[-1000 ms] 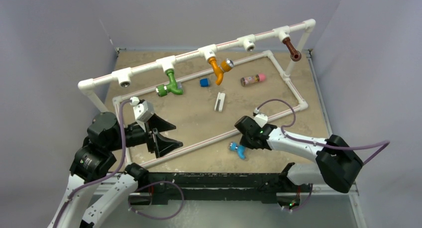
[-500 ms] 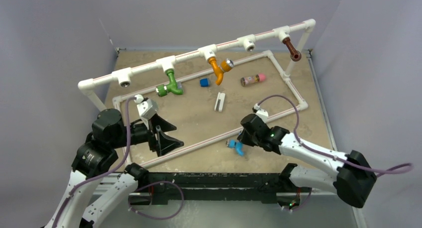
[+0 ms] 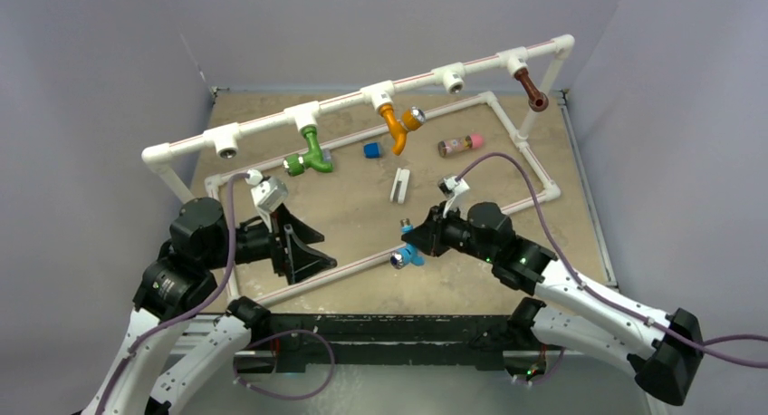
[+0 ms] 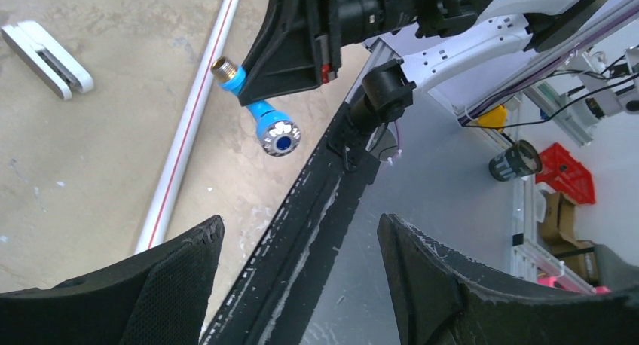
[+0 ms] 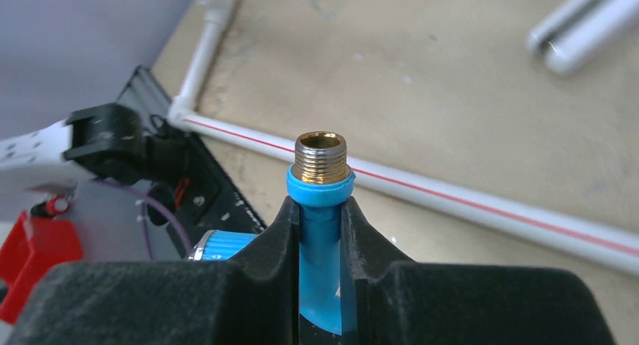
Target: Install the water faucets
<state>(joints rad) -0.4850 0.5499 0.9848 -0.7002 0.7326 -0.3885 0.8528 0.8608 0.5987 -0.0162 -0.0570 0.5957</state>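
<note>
Sandy tabletop below, the right gripper is clamped on the blue faucet, held over the near pipe, brass thread turned toward the far rail; the left gripper gapes just leftward.

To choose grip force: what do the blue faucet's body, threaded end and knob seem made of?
The blue faucet body looks like plastic: smooth, evenly coloured, slightly glossy. Its threaded end appears to be brass: golden with a metallic sheen. The knob is silvery and ridged, either metal or plated plastic; I cannot tell which.
</note>
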